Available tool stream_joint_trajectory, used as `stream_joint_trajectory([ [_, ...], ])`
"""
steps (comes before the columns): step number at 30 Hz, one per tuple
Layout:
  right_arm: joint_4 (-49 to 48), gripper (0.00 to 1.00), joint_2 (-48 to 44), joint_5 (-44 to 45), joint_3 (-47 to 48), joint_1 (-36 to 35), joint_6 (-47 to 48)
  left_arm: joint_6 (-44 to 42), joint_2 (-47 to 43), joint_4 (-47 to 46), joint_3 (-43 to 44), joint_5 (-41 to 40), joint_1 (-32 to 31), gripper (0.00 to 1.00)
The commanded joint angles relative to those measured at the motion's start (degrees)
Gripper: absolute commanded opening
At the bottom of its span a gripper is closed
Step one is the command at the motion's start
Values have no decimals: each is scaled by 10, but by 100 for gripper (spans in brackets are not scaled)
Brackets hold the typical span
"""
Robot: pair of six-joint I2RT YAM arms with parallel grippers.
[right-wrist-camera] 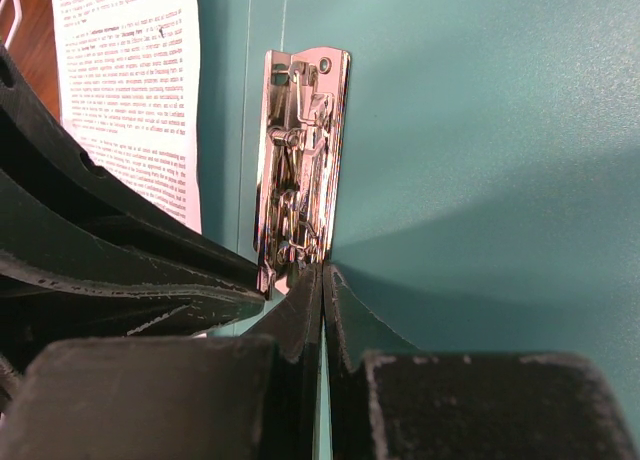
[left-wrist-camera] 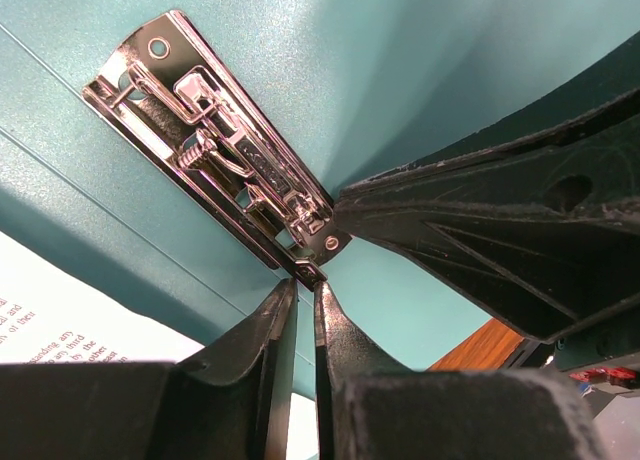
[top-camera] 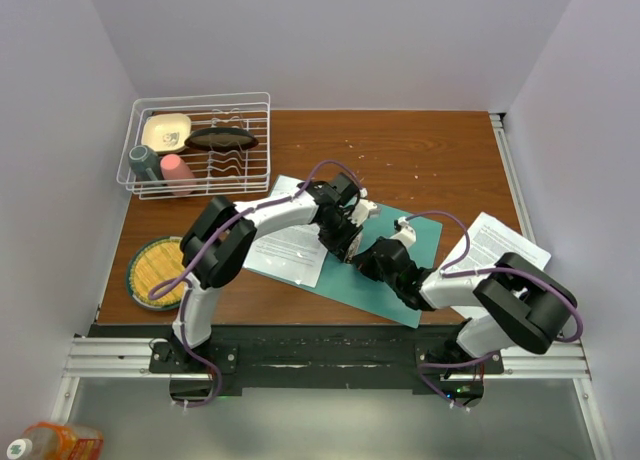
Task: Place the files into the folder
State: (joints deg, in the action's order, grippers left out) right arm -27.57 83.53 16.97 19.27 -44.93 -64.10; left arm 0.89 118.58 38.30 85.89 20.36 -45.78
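My left gripper (left-wrist-camera: 305, 283) has its jaws closed to a narrow slit, with the tips against the end of the metal clip (left-wrist-camera: 225, 150). I cannot tell whether they pinch it. My right gripper (right-wrist-camera: 323, 272) has its jaws almost touching, tips at the same clip end. The clip sits on the spine of the open folder (top-camera: 352, 285), which lies flat on the table (top-camera: 430, 150). A first sheet (top-camera: 290, 248) lies on the folder's left half. A second sheet (top-camera: 505, 242) lies right of the folder.

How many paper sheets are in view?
2. The left sheet lies on the folder's left half; the right sheet lies on the table beside the folder. Others may be hidden.
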Motion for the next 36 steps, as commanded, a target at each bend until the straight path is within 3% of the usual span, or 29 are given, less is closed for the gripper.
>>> stream_joint_trajectory([
  [1, 120, 0, 42, -19, -35, -2, 13, 3, 33, -31, 21, -4, -8, 15],
  [14, 82, 0, 81, -39, -45, -2, 8, -6, 59, -38, 24, 0, -14, 13],
  [19, 68, 0, 98, -41, -49, -2, 6, -6, 27, -26, 32, 17, -28, 12],
  [36, 89, 0, 93, -40, -44, -5, 0, -4, 26, -6, 77, 45, -36, 11],
])
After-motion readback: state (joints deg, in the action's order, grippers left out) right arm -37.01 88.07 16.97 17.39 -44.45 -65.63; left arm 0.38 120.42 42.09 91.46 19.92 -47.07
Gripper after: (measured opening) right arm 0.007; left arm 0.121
